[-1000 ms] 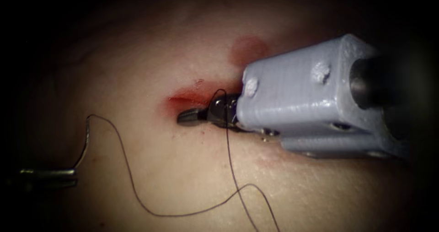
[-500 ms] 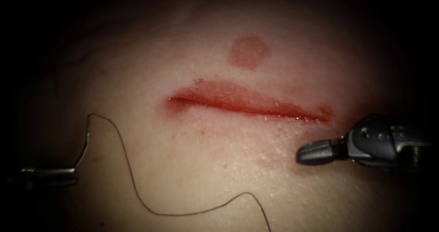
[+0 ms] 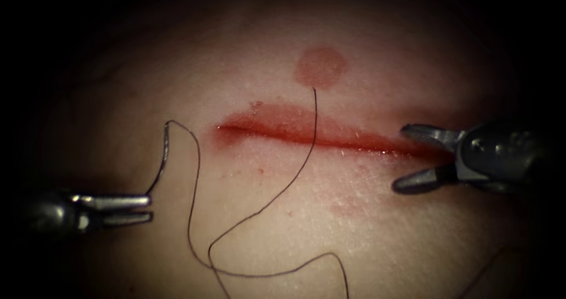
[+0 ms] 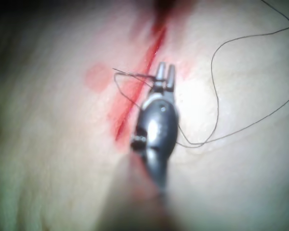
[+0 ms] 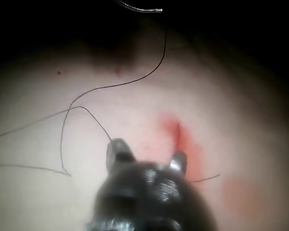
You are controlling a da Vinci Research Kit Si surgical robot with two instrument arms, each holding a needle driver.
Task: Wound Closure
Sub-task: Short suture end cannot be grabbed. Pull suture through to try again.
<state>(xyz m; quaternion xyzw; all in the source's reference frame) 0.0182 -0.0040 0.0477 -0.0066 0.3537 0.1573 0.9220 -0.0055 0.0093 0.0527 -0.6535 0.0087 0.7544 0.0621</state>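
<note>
At far left of the endoscope view, left arm's tool (image 3: 147, 209) lying level, jaws nearly closed on the lower end of the curved needle (image 3: 160, 161). Needle rising from the jaw tips in an arc, free of the tissue (image 3: 247, 240), well left of the cut's left end; upper end of the needle meeting the thread (image 3: 193, 204) at the top of the arc. From there, thread dropping down over the tissue, looping low near the picture's bottom edge, then climbing in a long strand across the cut (image 3: 306, 135) and ending just under the round pink mark (image 3: 320, 66) above it. Cut running left to right, wet with red fluid (image 3: 277, 125), edges apart. At the cut's right end, right arm's tool (image 3: 407, 157) with jaws spread wide, one tip above the cut line and one below, holding nothing.

In the left wrist view, left tool (image 4: 164, 77) over the cut (image 4: 139, 79), thin metal and thread crossing at its jaws, loops of thread (image 4: 216, 86) lying on the tissue beyond. In the right wrist view, right tool (image 5: 147, 158) with both tips parted above the reddened cut (image 5: 176, 134), thread (image 5: 86, 108) trailing over the tissue.
</note>
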